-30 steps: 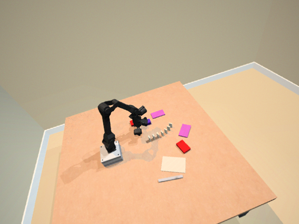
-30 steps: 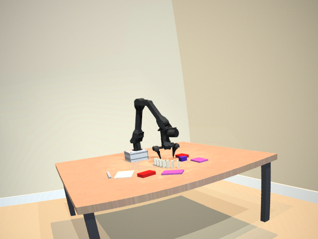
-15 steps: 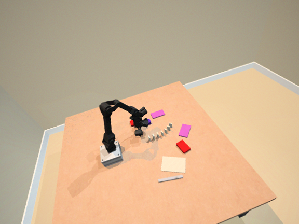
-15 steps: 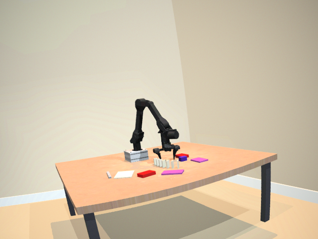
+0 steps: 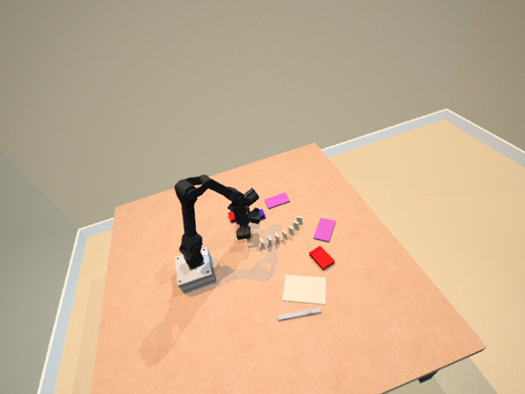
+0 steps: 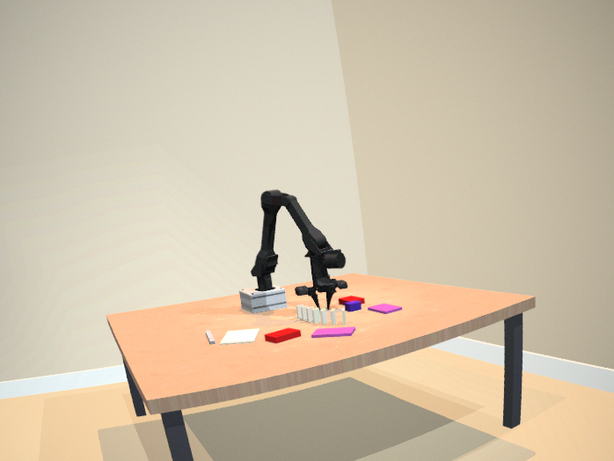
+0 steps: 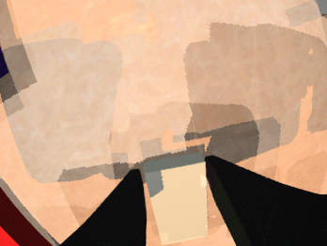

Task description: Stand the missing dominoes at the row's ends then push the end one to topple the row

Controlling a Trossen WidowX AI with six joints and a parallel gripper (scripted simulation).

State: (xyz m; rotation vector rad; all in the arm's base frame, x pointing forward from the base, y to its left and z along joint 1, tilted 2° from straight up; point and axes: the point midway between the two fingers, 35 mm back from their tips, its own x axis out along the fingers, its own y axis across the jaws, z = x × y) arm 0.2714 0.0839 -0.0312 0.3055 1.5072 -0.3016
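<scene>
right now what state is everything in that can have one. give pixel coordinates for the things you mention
seven row dominoes [image 5: 284, 235] [image 6: 324, 316]: standing upright
loose domino [image 7: 182, 202]: lying flat, between the fingertips
gripper [image 5: 249, 229] [image 6: 324, 308] [image 7: 174, 171]: fingers drawn in partway, grip on the domino unclear
arm [image 5: 188, 218] [image 6: 268, 233]: bent, reaching down to the table [image 5: 203, 371] [image 6: 421, 327]

Matt black arm [image 5: 186, 217] [image 6: 268, 228]; tabletop [image 5: 218, 368] [image 6: 198, 362] smooth, wood-grained edge.

Cream domino between black claw fingertips
</scene>
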